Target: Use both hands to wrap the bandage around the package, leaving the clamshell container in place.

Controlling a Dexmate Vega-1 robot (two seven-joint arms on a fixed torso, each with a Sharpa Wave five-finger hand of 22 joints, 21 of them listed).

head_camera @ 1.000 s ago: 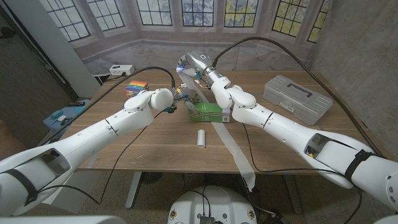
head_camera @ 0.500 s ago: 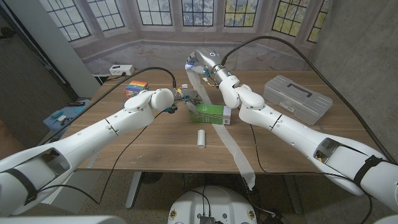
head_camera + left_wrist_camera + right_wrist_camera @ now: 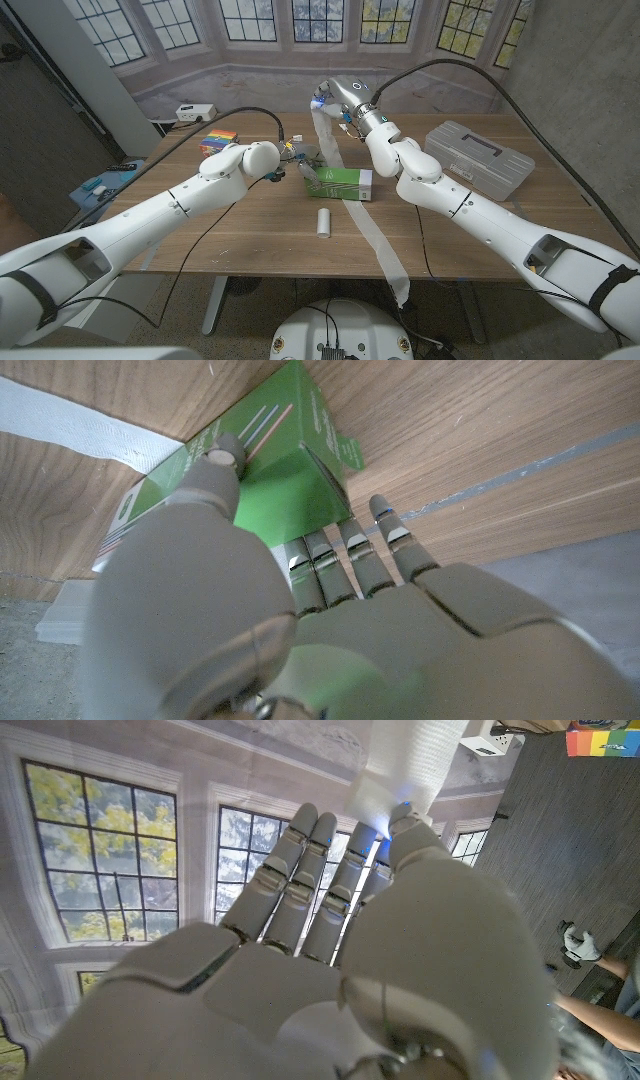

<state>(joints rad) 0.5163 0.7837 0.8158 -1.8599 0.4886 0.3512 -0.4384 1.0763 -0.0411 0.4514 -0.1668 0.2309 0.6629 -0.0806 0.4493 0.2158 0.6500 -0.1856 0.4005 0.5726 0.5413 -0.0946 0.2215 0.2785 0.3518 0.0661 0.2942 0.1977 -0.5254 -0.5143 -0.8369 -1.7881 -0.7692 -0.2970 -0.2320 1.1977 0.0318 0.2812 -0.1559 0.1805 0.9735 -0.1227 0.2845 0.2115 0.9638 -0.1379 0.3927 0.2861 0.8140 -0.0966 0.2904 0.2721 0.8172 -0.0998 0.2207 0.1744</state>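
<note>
Over the preceding second the right hand [image 3: 335, 97] had risen and shifted toward the robot's right, drawing the white bandage [image 3: 324, 128] up from behind the green package [image 3: 340, 183] into a taut strip. It pinched the bandage's upper end between thumb and fingers [image 3: 300, 870]. The left hand [image 3: 300, 620] pressed fingers and thumb against the package, which lay mid-table, the bandage's tail trailing over the near edge.
</note>
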